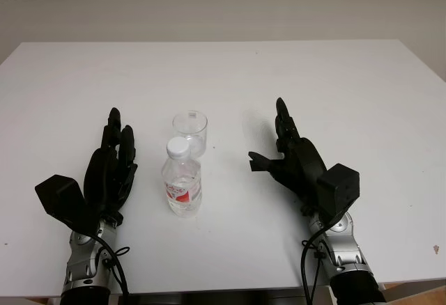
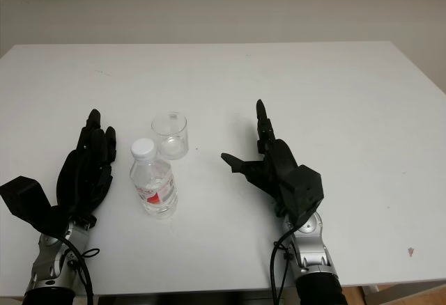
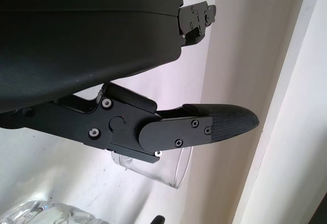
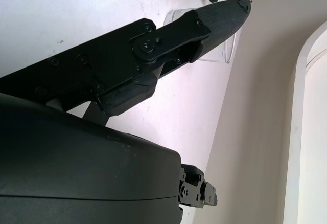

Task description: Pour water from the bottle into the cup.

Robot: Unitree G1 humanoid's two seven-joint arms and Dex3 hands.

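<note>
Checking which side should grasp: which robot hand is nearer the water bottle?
Left. The left robot hand sits open just beside the water bottle, a narrow gap between them. The right robot hand is open on the bottle's other side, clearly farther away.

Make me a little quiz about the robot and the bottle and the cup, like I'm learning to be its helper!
1. True or false: the bottle has its white cap on.
2. Which stands farther from the robot, the bottle or the cup?
3. Which hand is nearer the bottle: A) left hand B) right hand?

Key
1. True; the cap is on.
2. The cup; it stands just behind the bottle on the table.
3. A; the left hand is open beside the bottle, the right hand open farther off.
</note>
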